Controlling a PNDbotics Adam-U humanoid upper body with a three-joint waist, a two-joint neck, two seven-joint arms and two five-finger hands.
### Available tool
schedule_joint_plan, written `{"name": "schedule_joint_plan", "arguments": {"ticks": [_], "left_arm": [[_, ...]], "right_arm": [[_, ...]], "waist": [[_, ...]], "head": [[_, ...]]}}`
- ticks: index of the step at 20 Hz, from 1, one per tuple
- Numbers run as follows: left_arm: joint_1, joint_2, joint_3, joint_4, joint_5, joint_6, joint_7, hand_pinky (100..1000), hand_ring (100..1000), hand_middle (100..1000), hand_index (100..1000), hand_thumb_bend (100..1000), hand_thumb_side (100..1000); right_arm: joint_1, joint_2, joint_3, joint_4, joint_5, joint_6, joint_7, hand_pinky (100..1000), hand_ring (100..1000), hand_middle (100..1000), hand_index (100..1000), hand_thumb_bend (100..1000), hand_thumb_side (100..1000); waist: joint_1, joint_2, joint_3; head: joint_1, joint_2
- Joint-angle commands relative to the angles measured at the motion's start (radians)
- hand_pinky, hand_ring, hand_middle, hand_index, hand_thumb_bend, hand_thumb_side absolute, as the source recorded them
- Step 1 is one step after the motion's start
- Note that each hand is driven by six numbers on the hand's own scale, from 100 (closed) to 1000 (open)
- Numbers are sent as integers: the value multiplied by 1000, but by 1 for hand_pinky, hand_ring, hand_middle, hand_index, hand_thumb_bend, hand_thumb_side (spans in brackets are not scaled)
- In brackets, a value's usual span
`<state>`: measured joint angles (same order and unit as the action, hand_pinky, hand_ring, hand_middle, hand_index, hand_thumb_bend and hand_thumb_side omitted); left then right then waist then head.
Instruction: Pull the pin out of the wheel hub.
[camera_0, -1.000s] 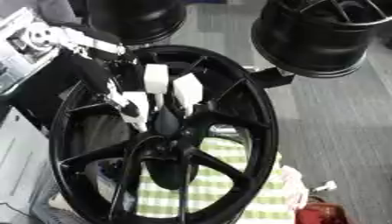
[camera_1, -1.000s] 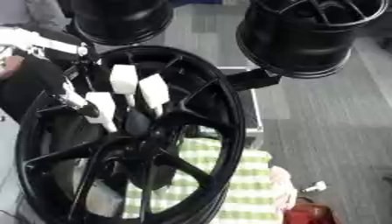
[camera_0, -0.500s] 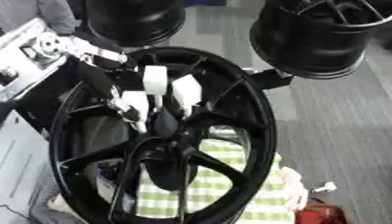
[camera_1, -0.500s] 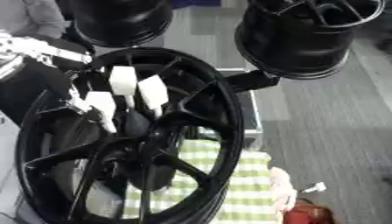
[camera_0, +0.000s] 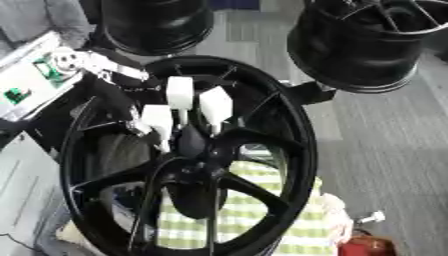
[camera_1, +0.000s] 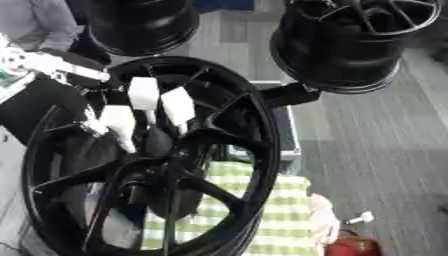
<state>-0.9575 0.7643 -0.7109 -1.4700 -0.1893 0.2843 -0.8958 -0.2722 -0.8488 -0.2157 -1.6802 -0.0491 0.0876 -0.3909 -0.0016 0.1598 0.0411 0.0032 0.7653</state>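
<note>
Black spokes of the wheel hub (camera_0: 188, 165) sit just below the left hand (camera_0: 179, 107), whose fingers (camera_0: 214, 102) look spread beside a white-headed pin near its centre, though I cannot tell whether they hold the pin, so pulling seemingly remains.

Under my view a green-and-white checked cloth (camera_0: 289, 220) covers the surface, and the black wheel (camera_0: 297, 165) stands over it. Grey carpeted floor (camera_0: 385, 150) stretches to my right, a red object (camera_1: 354, 247) at its near edge.
</note>
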Motion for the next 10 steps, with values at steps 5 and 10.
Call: {"name": "schedule_joint_plan", "arguments": {"ticks": [5,10], "left_arm": [[-2,39,12,-65,-69,-8,-11,761,739,687,778,579,406],[2,44,11,-93,-104,2,-11,754,732,679,772,554,393]], "right_arm": [[-7,-23,-17,-4,-7,0,-10,824,796,757,797,100,659],[-5,-21,-16,1,-10,0,-13,823,796,756,796,100,660]], "waist": [[-2,-20,-1],[-3,-19,-1]], "head": [[-30,5],[-39,5]]}}
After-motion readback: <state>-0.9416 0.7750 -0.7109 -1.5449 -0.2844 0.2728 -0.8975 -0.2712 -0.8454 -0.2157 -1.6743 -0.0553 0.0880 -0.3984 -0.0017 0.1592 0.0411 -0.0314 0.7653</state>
